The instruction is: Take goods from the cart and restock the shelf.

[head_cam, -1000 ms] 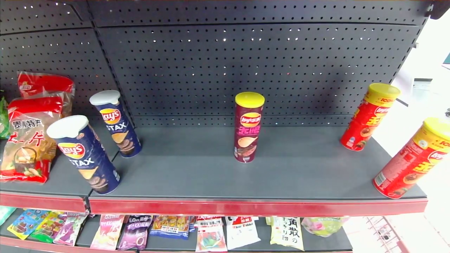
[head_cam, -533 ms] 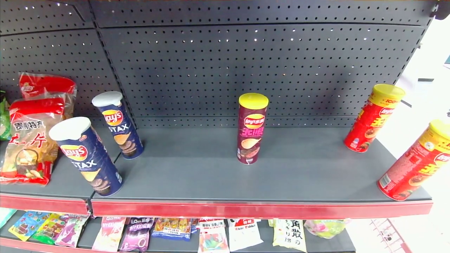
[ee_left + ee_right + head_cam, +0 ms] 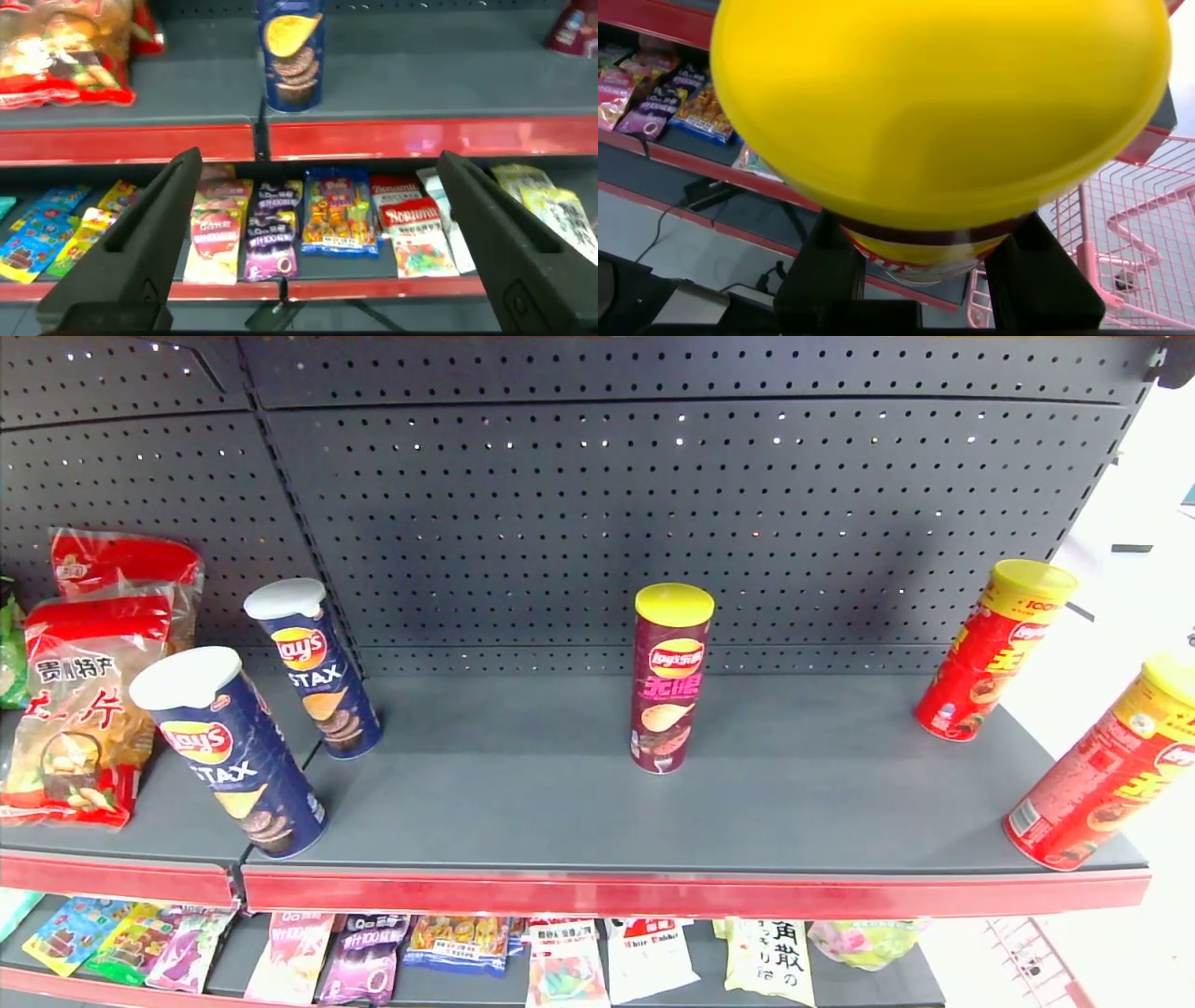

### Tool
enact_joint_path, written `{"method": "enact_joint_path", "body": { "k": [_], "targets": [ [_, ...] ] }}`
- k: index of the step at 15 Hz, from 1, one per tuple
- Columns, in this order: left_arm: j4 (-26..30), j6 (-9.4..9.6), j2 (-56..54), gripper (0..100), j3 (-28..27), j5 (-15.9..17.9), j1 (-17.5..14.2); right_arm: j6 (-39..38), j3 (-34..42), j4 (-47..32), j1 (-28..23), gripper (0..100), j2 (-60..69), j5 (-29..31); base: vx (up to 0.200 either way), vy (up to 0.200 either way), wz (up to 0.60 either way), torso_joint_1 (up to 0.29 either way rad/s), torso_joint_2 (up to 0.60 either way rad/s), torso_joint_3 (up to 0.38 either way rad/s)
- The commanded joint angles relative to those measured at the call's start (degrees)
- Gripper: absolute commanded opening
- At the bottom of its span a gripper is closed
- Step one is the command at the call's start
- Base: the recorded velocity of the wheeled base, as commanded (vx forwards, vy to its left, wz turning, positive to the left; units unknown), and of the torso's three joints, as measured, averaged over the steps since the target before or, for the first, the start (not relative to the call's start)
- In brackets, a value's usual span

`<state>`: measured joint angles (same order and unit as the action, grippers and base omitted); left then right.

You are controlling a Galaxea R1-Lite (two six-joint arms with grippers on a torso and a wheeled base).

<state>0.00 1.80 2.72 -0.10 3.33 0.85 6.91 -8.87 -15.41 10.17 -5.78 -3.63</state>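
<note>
A chip can with a yellow lid sits lid-first in the right wrist view, and my right gripper is shut on its body, one dark finger on each side. The grey upper shelf carries two blue cans at the left. A maroon can with a yellow lid stands in the middle, and two red cans at the right. My left gripper is open and holds nothing, low in front of the lower shelf of packets.
Red snack bags lean at the upper shelf's left end. A red lip runs along the shelf front. Small packets line the lower shelf. A pink wire cart stands beside the shelf. Bare shelf lies either side of the maroon can.
A second ago the head view shifted slightly, so everything sits a little further right and lower in the picture. The cans on the shelf have not moved.
</note>
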Motion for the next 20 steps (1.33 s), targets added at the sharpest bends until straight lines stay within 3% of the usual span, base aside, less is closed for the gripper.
{"method": "enact_joint_path", "body": {
  "k": [1, 3, 4, 5, 6, 7, 8, 10, 13, 16, 20],
  "targets": [
    [0.62, 0.48, 7.48, 100, -10.71, 8.36, 2.4, -0.14, 0.17, 0.03, 0.12, 0, 0.15, 0.21, 0.0, 0.0, 0.0, 0.0, 0.0, 0.0],
    [0.79, -1.8, 24.0, 100, -25.57, 16.62, 3.1, 0.12, 0.09, 0.03, 0.03, 0, 0.15, 0.47, 0.0, 0.0, 0.0, 0.0, 0.0, 0.0],
    [0.18, -1.1, 29.71, 100, -27.68, 23.65, 4.68, -0.06, 0.09, 0.03, -0.06, 0, -0.02, 0.38, 0.0, 0.0, 0.0, 0.0, 0.0, 0.0],
    [-0.62, 0.83, 35.95, 100, -28.82, 29.72, 6.18, -0.06, 0.09, 0.03, -0.15, 0, 0.15, 0.29, 0.0, 0.0, 0.0, 0.0, 0.0, 0.0],
    [-0.97, 1.62, 38.59, 100, -29.43, 31.13, 6.62, -0.06, 0.09, 0.03, -0.15, 0, 0.15, 0.29, 0.0, 0.0, 0.0, 0.0, 0.0, 0.0],
    [-4.75, 4.26, 51.07, 100, -33.92, 32.88, 8.99, -0.32, 0.17, 0.03, -0.15, 0, 0.15, 0.12, 0.0, 0.0, 0.0, 0.0, 0.0, 0.0],
    [-8.26, 4.7, 59.86, 100, -38.84, 33.41, 11.36, -0.5, 0.17, 0.03, -0.15, 0, 0.15, 0.03, 0.0, 0.0, 0.0, 0.0, 0.0, 0.0],
    [-10.11, 4.61, 71.99, 100, -46.92, 34.9, 16.2, -0.5, 0.17, 0.03, -0.06, 0, 0.15, 0.03, 0.0, 0.0, 0.0, 0.0, 0.0, 0.0],
    [-10.46, 5.05, 82.71, 100, -53.43, 38.24, 19.45, -0.5, 0.17, 0.03, -0.06, 0, 0.15, 0.12, 0.0, 0.0, 0.0, 0.0, 0.0, 0.0],
    [-10.46, 9.8, 90.45, 100, -58.17, 40.44, 20.59, -0.67, 0.17, 0.03, -0.15, 0, 0.15, 0.21, 0.0, 0.0, 0.0, 0.0, 0.0, 0.0],
    [-10.46, 10.32, 98.27, 100, -64.94, 40.35, 22.88, -1.2, 0.17, 0.03, -0.15, 0, 0.15, 0.47, 0.0, 0.0, 0.0, 0.0, 0.0, 0.0]
  ]
}}
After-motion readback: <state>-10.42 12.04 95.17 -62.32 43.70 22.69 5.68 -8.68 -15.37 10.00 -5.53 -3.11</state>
